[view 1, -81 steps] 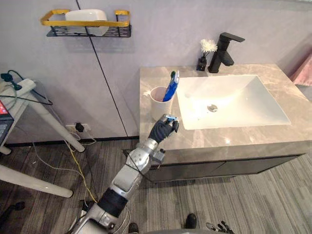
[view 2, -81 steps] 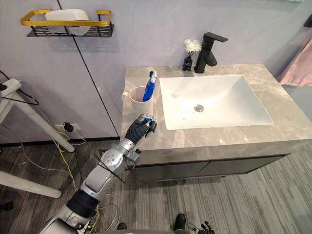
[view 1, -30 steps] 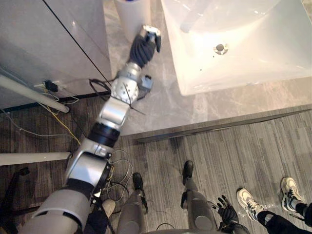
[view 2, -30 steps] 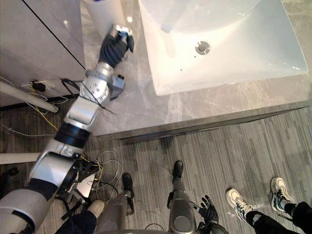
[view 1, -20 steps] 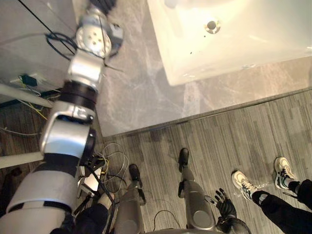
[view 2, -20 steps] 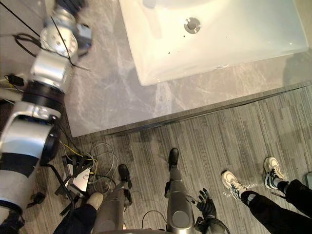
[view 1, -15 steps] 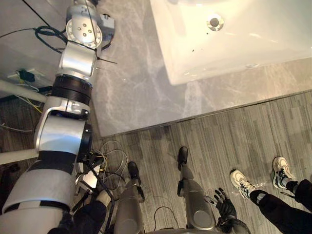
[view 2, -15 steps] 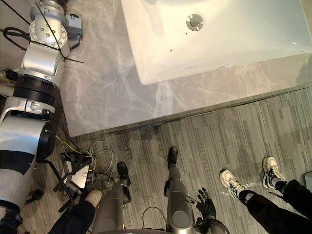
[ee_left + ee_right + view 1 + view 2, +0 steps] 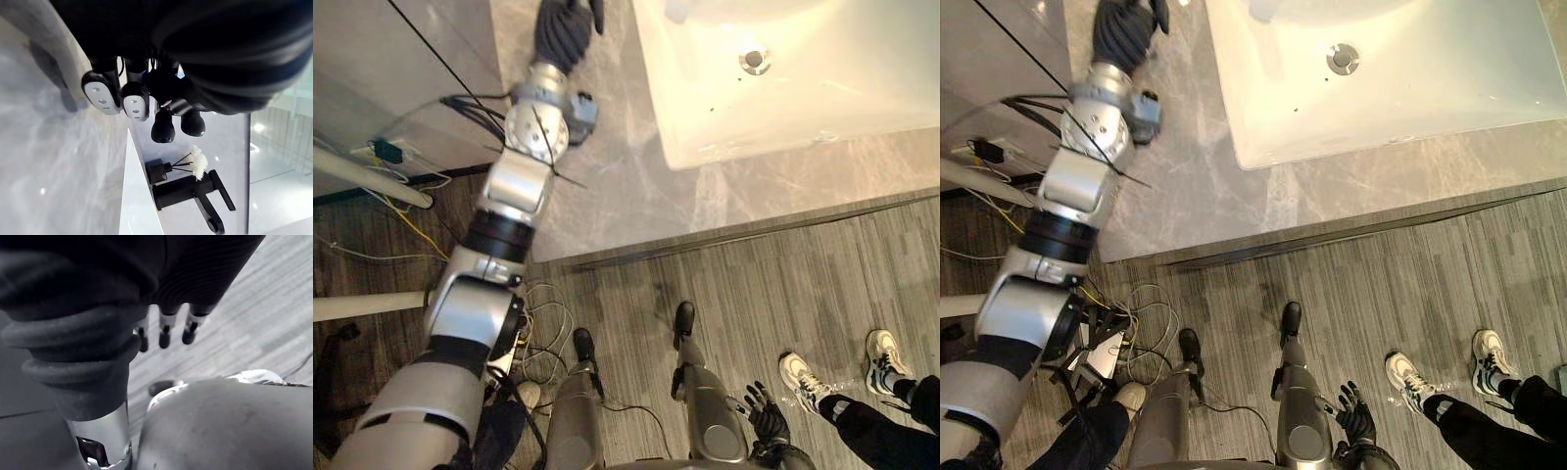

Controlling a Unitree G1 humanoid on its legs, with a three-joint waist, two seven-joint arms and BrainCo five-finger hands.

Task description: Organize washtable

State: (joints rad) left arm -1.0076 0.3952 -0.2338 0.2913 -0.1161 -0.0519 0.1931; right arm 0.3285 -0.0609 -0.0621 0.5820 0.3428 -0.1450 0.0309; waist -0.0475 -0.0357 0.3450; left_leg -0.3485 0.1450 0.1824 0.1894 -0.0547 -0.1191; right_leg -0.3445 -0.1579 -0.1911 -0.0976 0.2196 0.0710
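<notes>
"One washtable [image 9: 607,186], then. Where did it sit?"

"At twelve o'clock in the head view: a grey marbled top, with a white basin [image 9: 832,98] sunk into it toward one o'clock and a drain [image 9: 755,61] in the basin's floor."

"And the left hand [image 9: 566,27]?"

"Over the top at eleven o'clock, near the basin's rim. Its own camera showed the fingers [image 9: 101,93] clenched inward; whether they pinched anything, I couldn't tell. Past them stood a black faucet [image 9: 188,190] and, just beside it, a dark diffuser bottle [image 9: 157,171] with a white flower [image 9: 198,157]."

"The right hand [image 9: 1353,416]?"

"Down at five o'clock above the grey plank floor [image 9: 754,284], fingers loose and straight. A person's white sneakers [image 9: 800,372] stood at four o'clock, near it."

"Anything else?"

"A pale wall panel [image 9: 401,78] met the washtable's side at ten o'clock, with a wall socket [image 9: 384,152] low on it."
</notes>
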